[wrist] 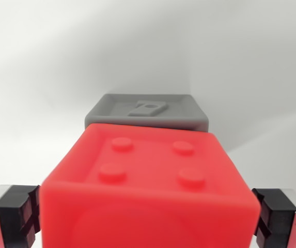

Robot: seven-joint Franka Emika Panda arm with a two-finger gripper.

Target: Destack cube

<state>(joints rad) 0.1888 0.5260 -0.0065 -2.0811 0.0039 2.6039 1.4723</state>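
Single wrist view, very near, faces forward-down between pincer (148, 217) fingers (18, 214); red cube (148, 191) fills foreground.

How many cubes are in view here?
2. A red cube sits in front between the gripper fingers; a grey cube lies behind it, partly hidden. Others may be out of view.

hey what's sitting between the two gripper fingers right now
In the wrist view, the red cube fills the gap between the black finger pads, with the grey cube behind it.
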